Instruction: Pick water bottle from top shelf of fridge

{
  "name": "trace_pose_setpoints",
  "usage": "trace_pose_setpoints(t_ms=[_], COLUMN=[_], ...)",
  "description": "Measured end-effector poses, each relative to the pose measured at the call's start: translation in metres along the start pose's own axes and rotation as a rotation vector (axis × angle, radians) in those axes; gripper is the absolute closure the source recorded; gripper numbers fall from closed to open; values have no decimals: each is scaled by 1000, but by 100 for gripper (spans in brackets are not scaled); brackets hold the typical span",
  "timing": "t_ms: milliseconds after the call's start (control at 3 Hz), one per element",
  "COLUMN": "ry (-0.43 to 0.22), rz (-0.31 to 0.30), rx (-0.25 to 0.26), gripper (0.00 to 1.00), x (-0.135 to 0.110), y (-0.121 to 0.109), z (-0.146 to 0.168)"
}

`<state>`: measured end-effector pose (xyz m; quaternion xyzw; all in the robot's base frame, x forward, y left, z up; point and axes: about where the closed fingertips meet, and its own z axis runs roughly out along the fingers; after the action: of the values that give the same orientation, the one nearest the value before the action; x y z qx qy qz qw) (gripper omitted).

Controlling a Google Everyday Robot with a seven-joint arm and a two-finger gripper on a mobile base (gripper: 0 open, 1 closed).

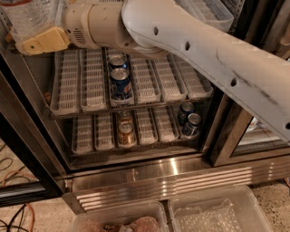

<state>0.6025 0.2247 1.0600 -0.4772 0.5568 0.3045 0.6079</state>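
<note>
In the camera view, the big white arm (217, 59) comes in from the right and crosses the open front of the fridge (172, 179). Its tan end effector (40, 43) sits at the top left, right up against the bottom of the water bottle (28, 16). It is not possible to tell if it is open or closed. The bottle is up at the level of the top shelf (213, 11), close to the fridge's dark left edge. The top edge of the picture cuts it off. Lower down stand blue cans (121, 80). Below those are an orange can (126, 134) and dark cans (190, 123).
</note>
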Motion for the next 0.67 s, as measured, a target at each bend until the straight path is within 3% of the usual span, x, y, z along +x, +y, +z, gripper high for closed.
trace_pose_setpoints(t_ms=[667], ry=[-25], rz=[9], rx=[59], gripper=[0], x=[-9], y=[7], z=[7])
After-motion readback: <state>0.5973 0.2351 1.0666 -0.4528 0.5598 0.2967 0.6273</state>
